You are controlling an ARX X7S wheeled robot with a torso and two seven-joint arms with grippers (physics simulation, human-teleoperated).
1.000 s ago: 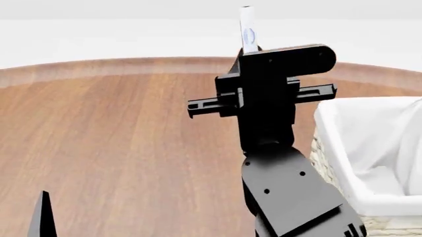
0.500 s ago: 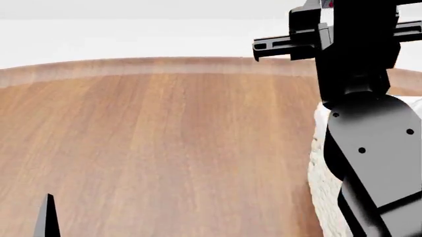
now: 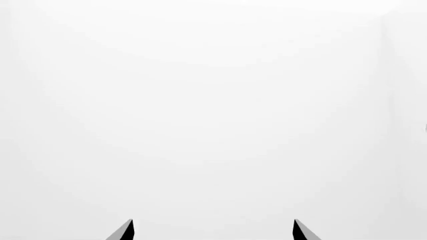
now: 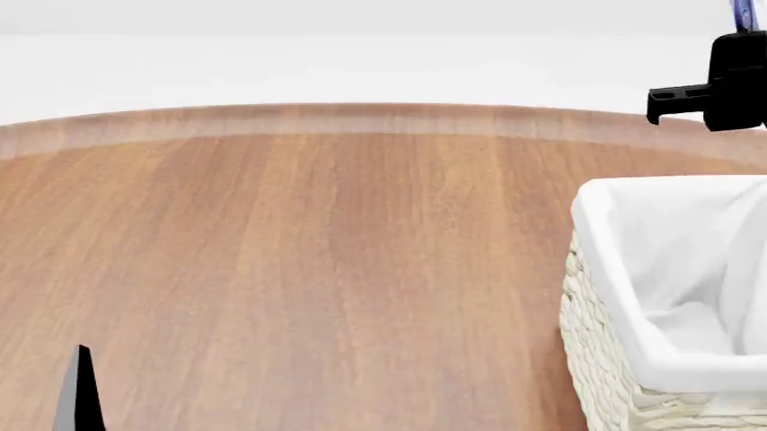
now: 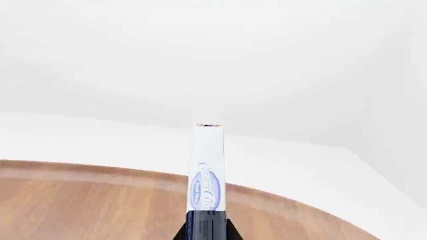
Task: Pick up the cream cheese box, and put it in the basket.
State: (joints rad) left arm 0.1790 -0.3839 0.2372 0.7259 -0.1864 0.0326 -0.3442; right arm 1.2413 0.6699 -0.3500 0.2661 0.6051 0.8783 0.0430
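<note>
At the top right of the head view, the cream cheese box [image 4: 743,15] stands on end, pinched by the right gripper [image 4: 734,40], above and behind the basket [image 4: 605,260]. Left gripper [image 3: 212,231] fingers sit apart, empty.

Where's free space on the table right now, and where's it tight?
Free: the bare wooden table from its far curved edge down to the near side, left of the basket; only the left gripper tip shows at the near-left corner. Tight: the right side, where the basket sits and the right gripper holds the cream cheese box high, near the basket's far side.
</note>
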